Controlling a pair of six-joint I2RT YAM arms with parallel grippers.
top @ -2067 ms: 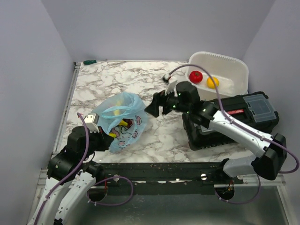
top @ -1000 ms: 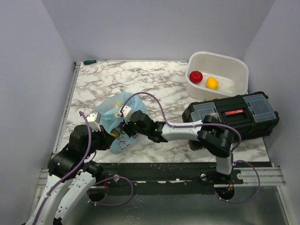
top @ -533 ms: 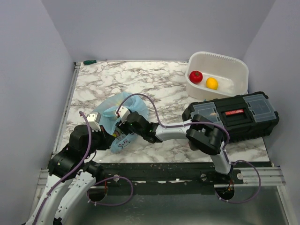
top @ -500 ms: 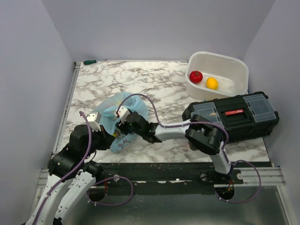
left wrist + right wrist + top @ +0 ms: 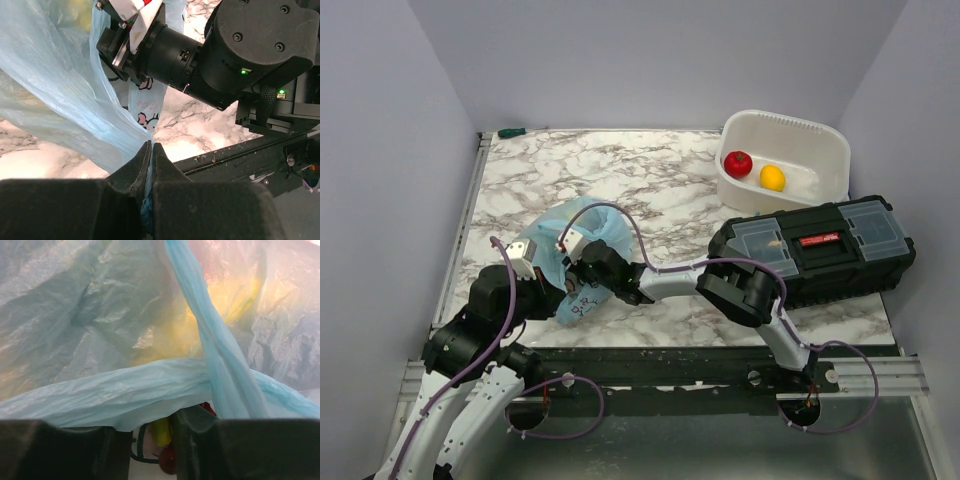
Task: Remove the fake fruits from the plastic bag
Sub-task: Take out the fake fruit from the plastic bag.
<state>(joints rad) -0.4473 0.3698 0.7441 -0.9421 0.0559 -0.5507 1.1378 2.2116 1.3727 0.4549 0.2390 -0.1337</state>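
Note:
The light-blue plastic bag [image 5: 582,222] lies at the table's near left. My left gripper [image 5: 150,148] is shut on a fold of its film at the near edge. My right gripper [image 5: 584,268] reaches into the bag's mouth from the right. In the right wrist view a bag handle [image 5: 150,385] drapes over the tips of my right gripper [image 5: 150,422]. Its fingers stand apart, with a yellow fruit [image 5: 161,431] and a red fruit [image 5: 167,460] in the gap. More yellow [image 5: 175,335] glows through the film beyond. A red fruit [image 5: 738,163] and a yellow citrus [image 5: 772,178] lie in the white tub [image 5: 800,133].
A black toolbox [image 5: 820,248] sits at the right, in front of the tub. The right arm's links [image 5: 740,290] stretch low across the marble from the toolbox to the bag. A small green object [image 5: 510,132] lies at the far left corner.
My right gripper has gone from beside the bag into its mouth and pushed further left. The bag has shifted slightly. My left gripper keeps its hold.

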